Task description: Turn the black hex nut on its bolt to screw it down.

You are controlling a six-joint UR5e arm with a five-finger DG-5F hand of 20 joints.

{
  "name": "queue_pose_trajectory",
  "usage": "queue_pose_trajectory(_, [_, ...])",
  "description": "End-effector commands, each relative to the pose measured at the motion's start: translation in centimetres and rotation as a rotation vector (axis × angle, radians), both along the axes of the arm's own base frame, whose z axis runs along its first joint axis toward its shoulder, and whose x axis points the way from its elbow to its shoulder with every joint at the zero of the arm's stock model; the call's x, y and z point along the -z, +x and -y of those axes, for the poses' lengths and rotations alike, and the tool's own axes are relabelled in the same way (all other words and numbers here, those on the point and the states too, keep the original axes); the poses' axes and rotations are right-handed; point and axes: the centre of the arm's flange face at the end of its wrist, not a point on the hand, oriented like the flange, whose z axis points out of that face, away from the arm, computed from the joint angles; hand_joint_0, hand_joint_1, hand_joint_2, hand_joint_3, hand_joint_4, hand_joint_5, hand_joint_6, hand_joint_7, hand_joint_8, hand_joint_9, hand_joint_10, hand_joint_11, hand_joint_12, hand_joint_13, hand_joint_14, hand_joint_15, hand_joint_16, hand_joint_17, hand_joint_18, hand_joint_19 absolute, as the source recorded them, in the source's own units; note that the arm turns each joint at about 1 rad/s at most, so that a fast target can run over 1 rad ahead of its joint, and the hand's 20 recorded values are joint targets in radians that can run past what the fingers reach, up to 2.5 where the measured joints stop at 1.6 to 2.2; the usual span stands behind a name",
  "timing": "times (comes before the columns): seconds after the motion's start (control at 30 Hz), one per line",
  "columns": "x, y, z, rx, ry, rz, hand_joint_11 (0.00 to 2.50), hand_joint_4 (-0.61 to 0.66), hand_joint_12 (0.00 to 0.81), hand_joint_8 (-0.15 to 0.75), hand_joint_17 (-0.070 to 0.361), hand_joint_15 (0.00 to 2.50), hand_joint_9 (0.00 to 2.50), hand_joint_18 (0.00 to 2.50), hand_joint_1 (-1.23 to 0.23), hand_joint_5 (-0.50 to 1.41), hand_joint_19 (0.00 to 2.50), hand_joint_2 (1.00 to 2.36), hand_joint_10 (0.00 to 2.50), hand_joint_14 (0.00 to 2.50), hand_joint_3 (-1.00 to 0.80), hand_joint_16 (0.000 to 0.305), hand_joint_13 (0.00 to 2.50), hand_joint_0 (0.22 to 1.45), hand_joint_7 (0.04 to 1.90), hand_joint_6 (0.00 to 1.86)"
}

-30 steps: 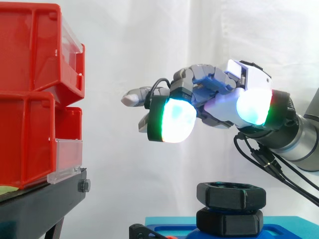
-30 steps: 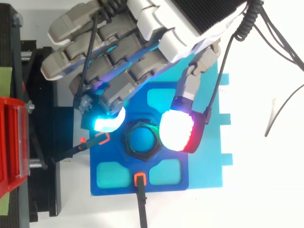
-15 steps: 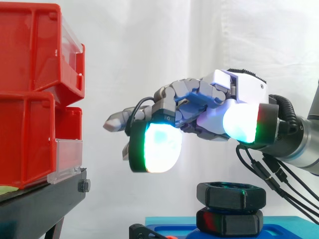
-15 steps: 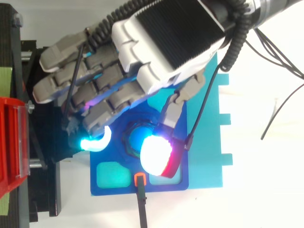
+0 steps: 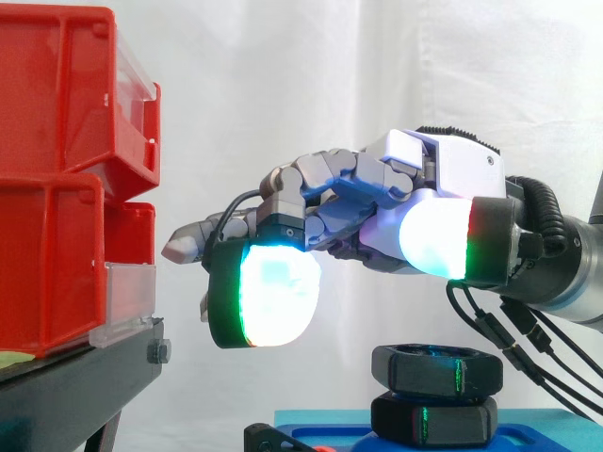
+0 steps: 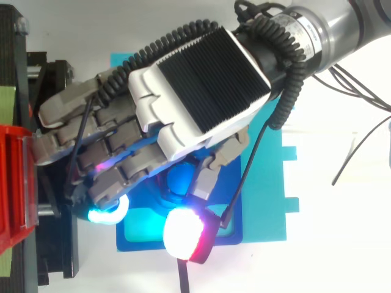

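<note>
The hand hovers above the black hex nut without touching it, its fingers reaching loosely forward and its thumb apart, holding nothing. The nut sits on its bolt over the blue base plate, near the black stand that carries the red bins.

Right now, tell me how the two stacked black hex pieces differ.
The upper hex nut rests on top, its top rim catching teal glow; the lower hex piece sits beneath it, its foot down in the blue base. The upper one's green glint lies towards its right, the lower one's near its middle. Both are black, hex-shaped and about equally wide.
</note>
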Motion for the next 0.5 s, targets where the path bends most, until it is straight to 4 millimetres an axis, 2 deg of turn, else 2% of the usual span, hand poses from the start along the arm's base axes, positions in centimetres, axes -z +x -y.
queue_pose_trajectory(0.0, [-0.02,0.11,-0.65,-0.004,0.003,-0.003,0.35,0.12,0.115,0.206,0.031,0.14,0.68,0.0,-0.36,-0.16,0.36,1.0,0.01,0.01,-0.5,0.014,0.36,0.44,1.05,0.64])
queue_pose_trajectory(0.3, [0.37,-0.16,-1.46,-0.015,-0.007,-0.042,0.35,0.12,0.113,0.206,0.031,0.14,0.68,0.0,-0.36,-0.17,0.36,1.0,0.01,0.01,-0.5,0.014,0.36,0.44,1.06,0.65])
queue_pose_trajectory(0.47, [-0.3,-0.64,-1.36,-0.007,-0.03,-0.056,0.35,0.12,0.113,0.206,0.03,0.14,0.68,0.0,-0.36,-0.17,0.36,1.0,0.01,0.01,-0.5,0.014,0.36,0.44,1.04,0.65])
